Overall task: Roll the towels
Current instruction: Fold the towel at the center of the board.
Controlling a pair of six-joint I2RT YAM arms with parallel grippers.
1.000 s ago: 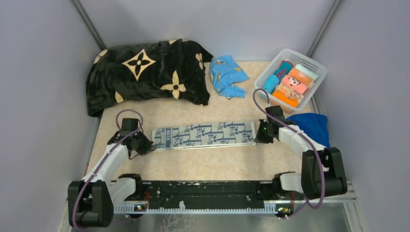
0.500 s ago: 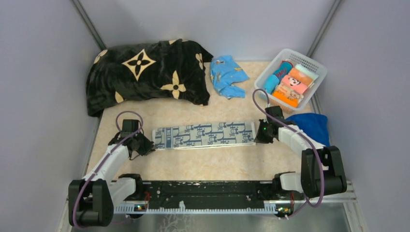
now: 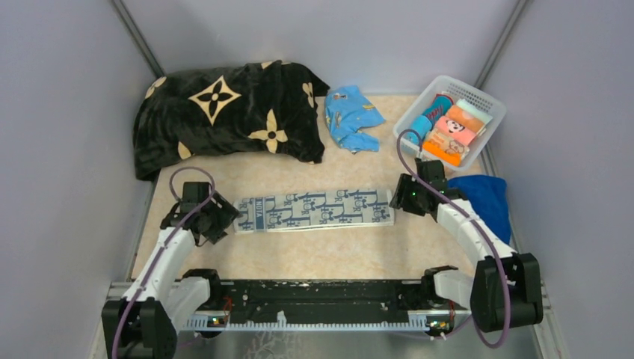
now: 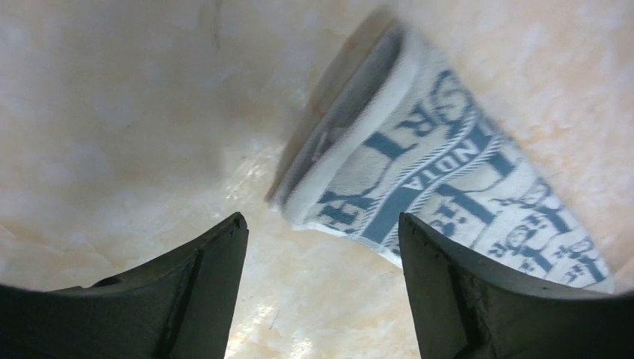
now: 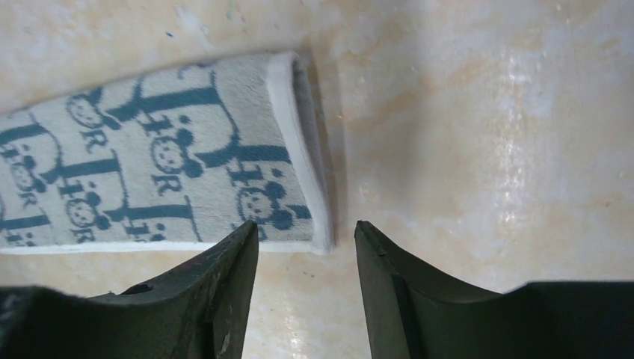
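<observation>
1. The white towel with dark-blue print (image 3: 314,209) lies flat as a long folded strip across the middle of the table (image 3: 314,254), running left to right in the top view.
2. The left gripper (image 3: 215,221) sits at the strip's left end with its jaws apart and nothing clamped. In its wrist view the folded end lies in the gap between the two fingers, stretching off to the lower right of the frame.
3. The right gripper (image 3: 407,199) sits at the strip's right end, jaws likewise apart and empty. Its wrist view shows the towel's end at left centre, just above the left finger.
4. Whether any fingertip touches the cloth cannot be told.
5. The small turquoise towel (image 3: 351,116) lies crumpled at upper centre, beside the black blanket (image 3: 224,112) at upper left.
6. The royal-blue towel (image 3: 486,196) lies at the right edge, partly hidden behind the right arm.
7. The basket (image 3: 490,112) at upper right holds coloured items too small to make out.
8. Each wrist view cuts off most of the printed towel.
</observation>
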